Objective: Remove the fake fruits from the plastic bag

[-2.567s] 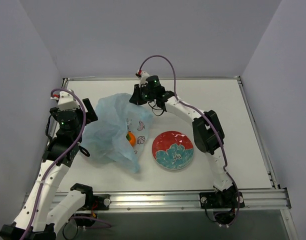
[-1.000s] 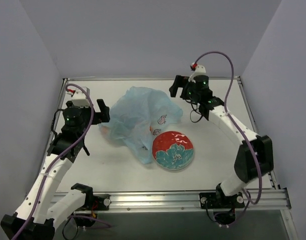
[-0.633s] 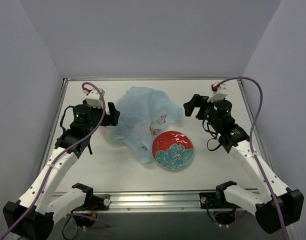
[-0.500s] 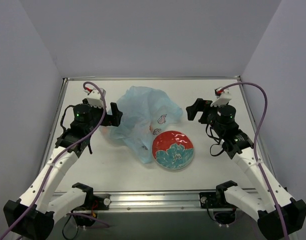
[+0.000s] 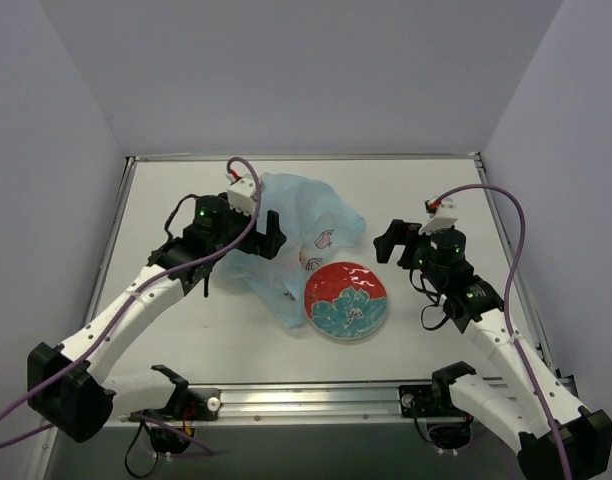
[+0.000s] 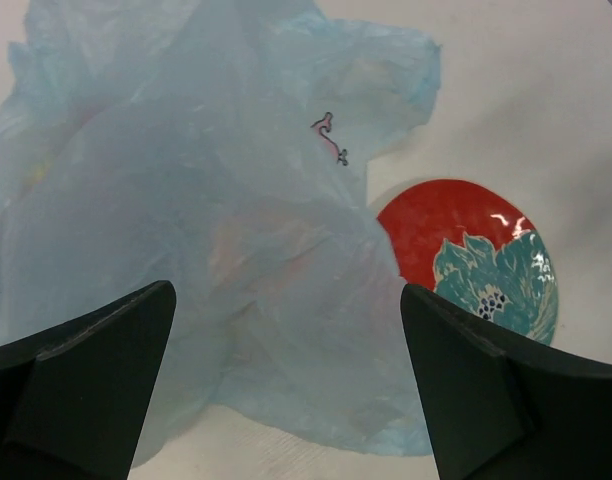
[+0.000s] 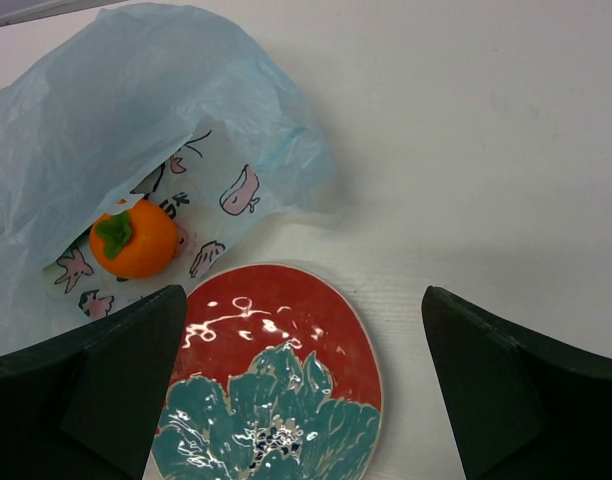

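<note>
The plastic bag lies crumpled at the table's middle, light blue with small printed motifs. An orange fake fruit with a green calyx sits in the bag's mouth, which faces the plate. Other fruits are hidden; only faint pinkish patches show through the film. My left gripper hovers open over the bag's left half, its fingers wide apart and empty. My right gripper stands open to the right of the bag, just beyond the plate's far right edge, with nothing between its fingers.
A red plate with a teal flower lies just right of the bag's front corner, also in the wrist views. Grey walls close in the table on three sides. A metal rail runs along the near edge.
My left arm swung from the table's left side to above the bag. The right arm drew back from the bag to the plate's right. The bag has slumped flatter.
</note>
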You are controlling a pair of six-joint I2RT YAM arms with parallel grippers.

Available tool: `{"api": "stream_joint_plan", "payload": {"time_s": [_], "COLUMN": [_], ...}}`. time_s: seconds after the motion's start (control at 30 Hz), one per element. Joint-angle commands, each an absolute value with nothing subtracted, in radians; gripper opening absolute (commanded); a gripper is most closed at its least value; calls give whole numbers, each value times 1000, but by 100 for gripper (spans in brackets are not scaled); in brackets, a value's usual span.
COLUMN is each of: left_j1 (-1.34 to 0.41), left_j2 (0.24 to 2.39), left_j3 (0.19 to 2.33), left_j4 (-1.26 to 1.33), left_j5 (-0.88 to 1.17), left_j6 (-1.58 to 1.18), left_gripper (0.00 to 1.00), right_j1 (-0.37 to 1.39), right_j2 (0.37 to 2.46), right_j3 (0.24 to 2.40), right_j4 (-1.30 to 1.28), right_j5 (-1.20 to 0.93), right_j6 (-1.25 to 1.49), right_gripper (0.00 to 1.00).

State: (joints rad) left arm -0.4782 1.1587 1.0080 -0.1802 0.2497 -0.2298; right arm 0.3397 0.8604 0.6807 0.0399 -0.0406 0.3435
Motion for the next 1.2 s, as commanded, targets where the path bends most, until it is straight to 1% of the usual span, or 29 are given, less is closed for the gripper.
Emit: {"api": "stream_joint_plan", "payload": {"time_s": [0.0, 0.17, 0.23, 0.4, 0.6, 0.9, 0.97, 1.0, 1.03, 1.07, 1.1, 1.13, 1.17], "left_j1": [-564, -684, -718, -820, -848, -873, -874, -876, -876, -876, -876, -876, -876], "left_j2": [1177, 1235, 1258, 1370, 1411, 1445, 1453, 1456, 1463, 1466, 1470, 1474, 1474], "left_j3": [1117, 1207, 1230, 1290, 1241, 1203, 1197, 1197, 1198, 1200, 1207, 1209, 1210], "left_j4": [-207, -273, -296, -408, -384, -367, -365, -365, -367, -371, -385, -391, -399], "left_j5": [190, 59, 52, -158, -219, -236, -235, -233, -232, -230, -232, -232, -233], "left_j6": [-180, -138, -100, -69, -104, -126, -127, -129, -130, -132, -138, -140, -141], "left_gripper": [94, 94, 94, 94, 94, 94, 98, 98, 81, 71, 59, 43, 37], "right_j1": [341, 345, 348, 353, 368, 385, 390, 391, 393, 394, 396, 399, 405], "right_j2": [856, 854, 854, 847, 836, 841, 839, 838, 838, 836, 836, 835, 834], "right_j3": [673, 660, 652, 647, 643, 638, 637, 637, 637, 637, 637, 635, 635], "right_j4": [67, 77, 78, 78, 77, 77, 77, 75, 77, 75, 75, 75, 75], "right_j5": [-28, -17, -15, -11, -3, 37, 40, 43, 43, 44, 43, 46, 48], "right_j6": [351, 354, 354, 357, 357, 357, 357, 357, 356, 357, 357, 357, 357], "right_gripper": [100, 100, 100, 100, 100, 100, 100, 100, 100, 100, 100, 100, 100]}}
